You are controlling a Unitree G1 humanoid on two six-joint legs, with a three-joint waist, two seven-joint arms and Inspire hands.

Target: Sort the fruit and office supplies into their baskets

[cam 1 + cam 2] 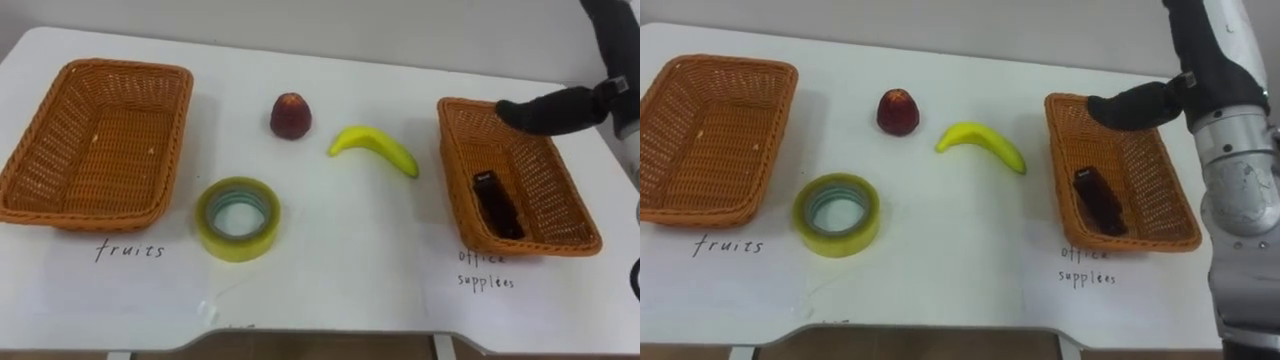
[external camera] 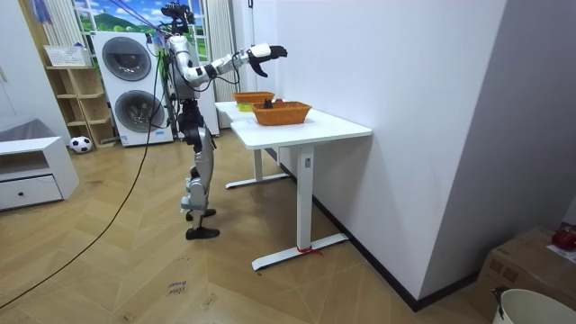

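Black robot hand (image 1: 1135, 105), silver-grey forearm

Robot: stands upright on the wooden floor, at the counter's (image 2: 317, 130) long side on the room view's left
Right hand (image 2: 268, 52): raised on an outstretched arm, above the counter and higher than both baskets; touching nothing
Near basket (image 2: 282, 113): wicker, on the counter, on the camera's side
Far basket (image 2: 253, 96): wicker, at the counter's far end
Behind the robot: two stacked washing machines (image 2: 131, 85); an open shelf (image 2: 76, 90) beside them; a ball (image 2: 80, 143) on the floor
Lower right corner: cardboard box (image 2: 531, 261); white bucket (image 2: 540, 310)
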